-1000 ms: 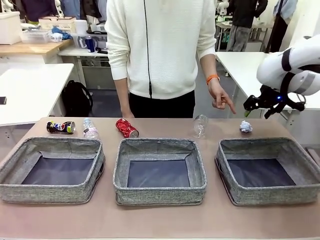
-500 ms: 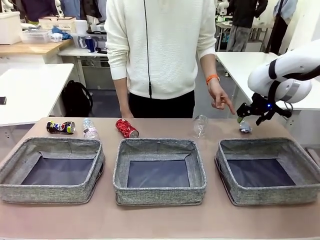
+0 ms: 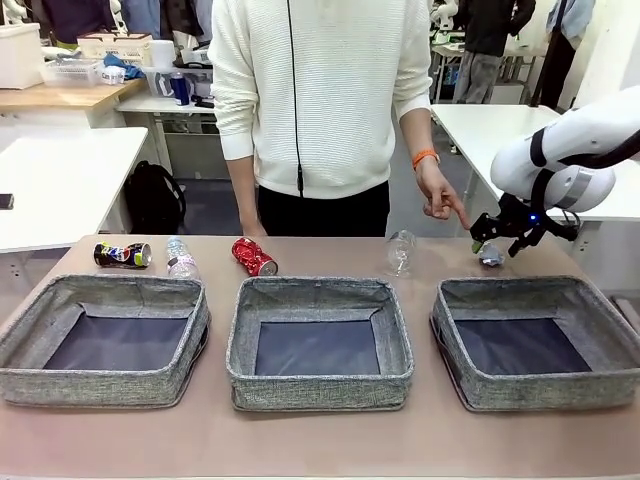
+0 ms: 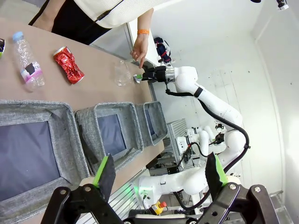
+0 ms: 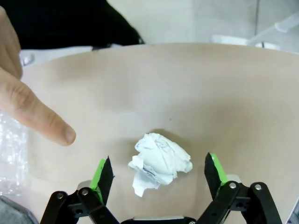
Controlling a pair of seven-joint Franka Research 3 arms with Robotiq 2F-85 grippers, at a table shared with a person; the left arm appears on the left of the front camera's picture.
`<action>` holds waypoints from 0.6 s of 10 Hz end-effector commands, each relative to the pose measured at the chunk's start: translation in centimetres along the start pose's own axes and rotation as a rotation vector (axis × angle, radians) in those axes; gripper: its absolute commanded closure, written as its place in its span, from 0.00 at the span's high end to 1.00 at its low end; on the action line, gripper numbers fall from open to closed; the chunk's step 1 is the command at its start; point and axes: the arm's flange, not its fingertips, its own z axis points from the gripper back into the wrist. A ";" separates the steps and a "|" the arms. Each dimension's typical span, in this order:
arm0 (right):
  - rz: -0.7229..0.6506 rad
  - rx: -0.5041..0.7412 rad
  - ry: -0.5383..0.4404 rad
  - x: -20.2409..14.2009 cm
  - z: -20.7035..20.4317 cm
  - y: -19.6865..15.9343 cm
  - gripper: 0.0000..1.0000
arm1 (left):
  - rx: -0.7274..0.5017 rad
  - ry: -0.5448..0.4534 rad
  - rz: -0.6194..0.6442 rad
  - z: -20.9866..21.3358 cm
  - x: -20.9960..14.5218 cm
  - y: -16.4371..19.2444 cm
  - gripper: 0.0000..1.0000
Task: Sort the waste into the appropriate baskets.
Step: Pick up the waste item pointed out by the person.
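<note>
The right gripper (image 3: 496, 246) hangs low over the crumpled white paper ball (image 3: 490, 258), which lies on the table (image 3: 320, 445) just behind the right basket (image 3: 540, 392). Its jaws stand wide, one green pad on either side of the ball and apart from it. The person's hand (image 3: 438, 197) points a finger down near the ball. The left gripper (image 4: 159, 173) hangs high above the baskets, jaws wide and holding nothing. The dark can (image 3: 122, 255) and bottle (image 3: 180, 258) lie behind the left basket (image 3: 100, 385), the red can (image 3: 253, 256) behind the middle basket (image 3: 318, 385), and the clear container (image 3: 400, 250) just beyond its far right corner
</note>
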 end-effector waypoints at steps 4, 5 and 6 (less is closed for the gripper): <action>0.027 -0.019 0.040 0.3 0.4 0.0 0.40 | -0.016 -0.009 -0.022 -0.1 0.1 -0.2 1.00; 0.026 -0.019 0.039 0.3 0.4 0.0 0.00 | -0.016 -0.009 -0.022 -0.1 0.1 -0.2 1.00; 0.025 -0.018 0.038 0.3 0.4 0.0 0.35 | -0.016 -0.009 -0.022 -0.1 0.1 -0.2 1.00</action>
